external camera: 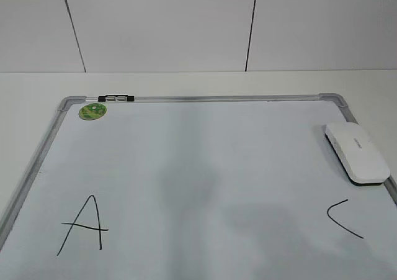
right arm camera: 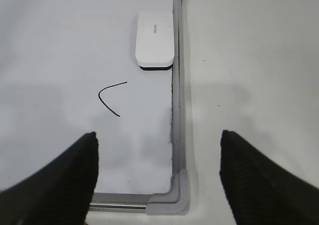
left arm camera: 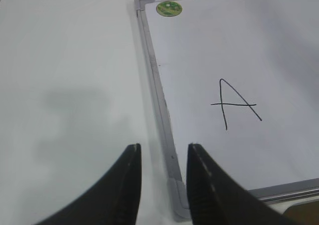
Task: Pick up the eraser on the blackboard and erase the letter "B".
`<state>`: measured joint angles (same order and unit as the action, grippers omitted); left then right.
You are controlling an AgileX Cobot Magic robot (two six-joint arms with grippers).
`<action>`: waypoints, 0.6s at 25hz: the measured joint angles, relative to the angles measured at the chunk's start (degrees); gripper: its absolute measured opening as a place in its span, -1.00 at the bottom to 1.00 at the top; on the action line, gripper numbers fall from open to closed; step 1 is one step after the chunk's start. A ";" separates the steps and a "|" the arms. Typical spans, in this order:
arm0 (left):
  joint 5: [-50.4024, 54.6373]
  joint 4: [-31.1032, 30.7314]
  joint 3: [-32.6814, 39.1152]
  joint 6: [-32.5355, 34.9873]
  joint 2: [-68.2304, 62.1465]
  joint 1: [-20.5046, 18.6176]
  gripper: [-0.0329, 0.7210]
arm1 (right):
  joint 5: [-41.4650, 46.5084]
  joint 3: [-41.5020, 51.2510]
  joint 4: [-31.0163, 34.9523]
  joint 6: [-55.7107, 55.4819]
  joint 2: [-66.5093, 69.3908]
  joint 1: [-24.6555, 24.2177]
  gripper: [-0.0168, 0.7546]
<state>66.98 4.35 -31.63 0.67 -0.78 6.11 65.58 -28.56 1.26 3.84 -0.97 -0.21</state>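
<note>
The white eraser (external camera: 358,151) lies on the blackboard (external camera: 205,168) by its right frame; it also shows in the right wrist view (right arm camera: 155,39). A black "A" (external camera: 84,225) is at the board's lower left and a "C" (external camera: 344,218) at the lower right. No letter "B" shows between them. My right gripper (right arm camera: 158,140) is open and empty above the board's near right corner (right arm camera: 174,195), well short of the eraser. My left gripper (left arm camera: 163,152) is open and empty over the board's near left corner (left arm camera: 177,195). Neither gripper shows in the exterior view.
A round green sticker (external camera: 92,111) sits at the board's far left corner, next to a small black clip (external camera: 115,97) on the top frame. White table (left arm camera: 70,85) surrounds the board. A white panelled wall (external camera: 186,25) stands behind.
</note>
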 joint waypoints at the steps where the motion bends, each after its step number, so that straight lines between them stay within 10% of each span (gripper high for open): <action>1: -0.43 0.29 0.14 0.00 0.00 0.00 -0.28 | 0.00 0.00 0.00 0.00 0.00 0.00 0.56; 15: -3.11 0.40 1.68 0.00 0.00 0.00 -0.28 | 0.00 0.10 0.03 0.00 0.00 0.00 0.56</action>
<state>63.87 4.75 -29.95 0.67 -0.78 6.11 65.58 -28.46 1.29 3.84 -0.97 -0.21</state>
